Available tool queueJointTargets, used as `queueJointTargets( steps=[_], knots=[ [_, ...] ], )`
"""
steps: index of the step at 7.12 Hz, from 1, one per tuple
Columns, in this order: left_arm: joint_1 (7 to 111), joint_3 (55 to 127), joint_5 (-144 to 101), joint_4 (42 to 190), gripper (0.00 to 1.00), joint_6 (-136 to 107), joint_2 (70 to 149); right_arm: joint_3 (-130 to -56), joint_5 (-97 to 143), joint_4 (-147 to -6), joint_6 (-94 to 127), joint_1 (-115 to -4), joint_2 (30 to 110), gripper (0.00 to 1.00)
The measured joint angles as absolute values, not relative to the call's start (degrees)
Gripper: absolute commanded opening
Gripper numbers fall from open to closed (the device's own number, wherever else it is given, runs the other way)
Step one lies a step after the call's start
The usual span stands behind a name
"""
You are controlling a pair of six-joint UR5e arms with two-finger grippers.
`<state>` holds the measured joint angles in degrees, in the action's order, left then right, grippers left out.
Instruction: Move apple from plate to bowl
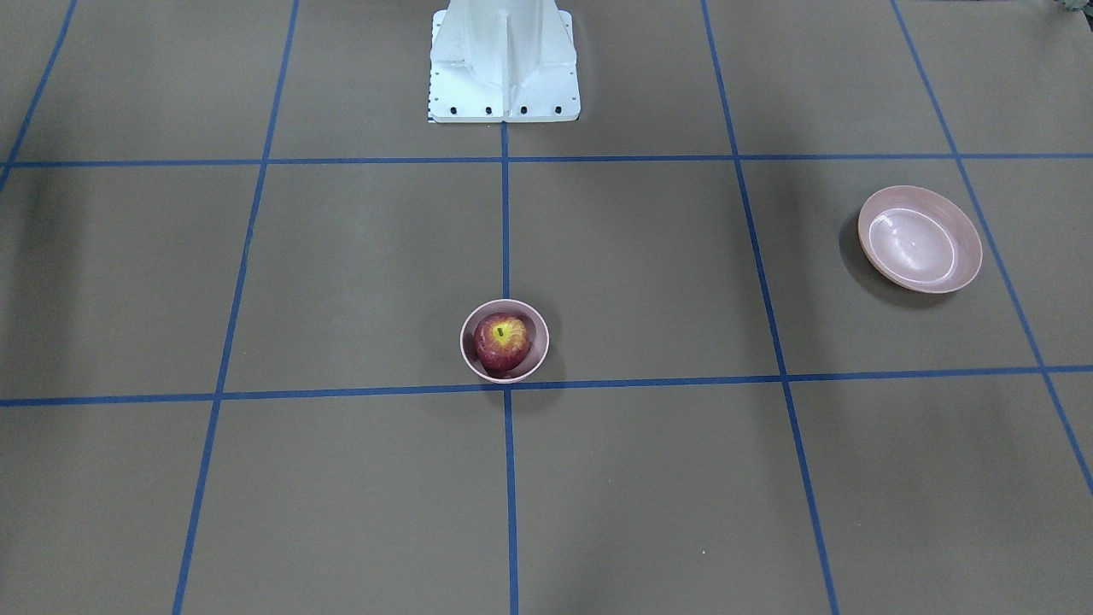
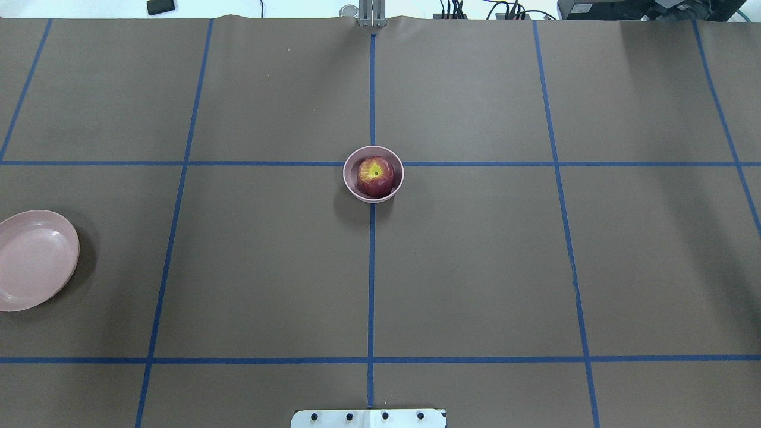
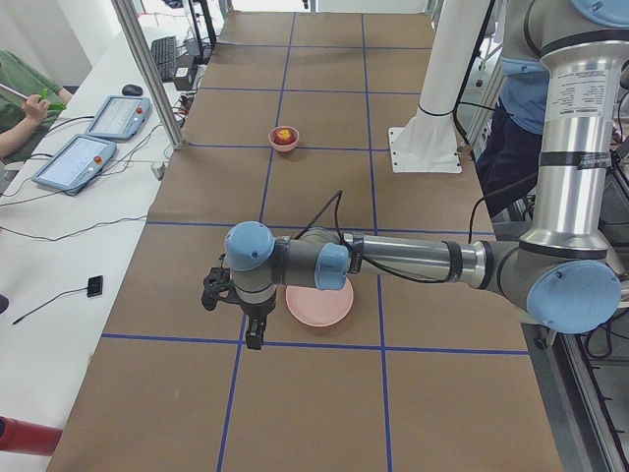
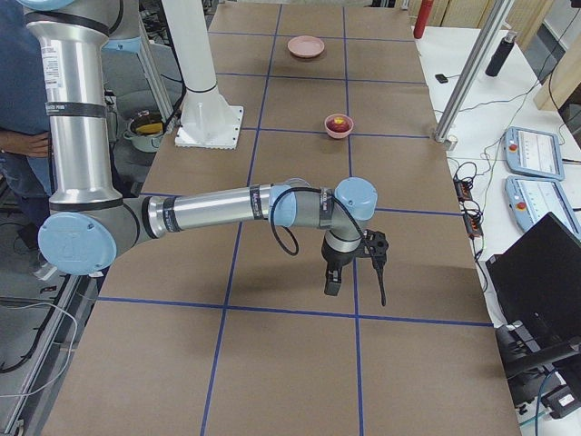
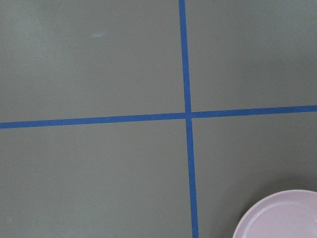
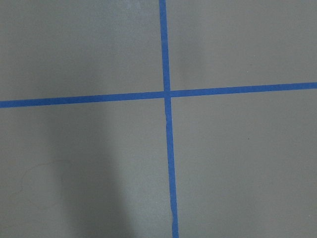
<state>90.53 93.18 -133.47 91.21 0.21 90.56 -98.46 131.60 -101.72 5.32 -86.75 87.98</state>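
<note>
The dark red apple [image 1: 501,342] with its yellow stem patch sits inside the small deep pink bowl [image 1: 540,331] at the table's middle, also in the overhead view [image 2: 375,176]. The wide pink plate [image 2: 32,258] lies bare on the robot's left side [image 1: 920,239], and its rim shows in the left wrist view [image 5: 282,218]. My left gripper [image 3: 236,320] hangs over the table beside the plate [image 3: 319,303]. My right gripper [image 4: 356,289] hangs over bare table, far from the bowl [image 4: 338,125]. Both show only in side views, so I cannot tell whether they are open or shut.
The white robot base [image 1: 504,64] stands at the table's robot-side edge. A desk with control pendants [image 3: 98,138] and a metal post [image 3: 147,69] run along the far side. A person in green [image 3: 20,108] sits there. Blue tape lines grid the brown table.
</note>
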Motion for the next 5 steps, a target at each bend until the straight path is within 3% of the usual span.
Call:
queueJointTargets(
  steps=[5],
  knots=[
    [90.5, 93.2, -133.5, 91.2, 0.98, 0.3, 90.6, -98.7, 132.2, -101.6, 5.4, -86.7, 87.9, 1.00]
  ],
)
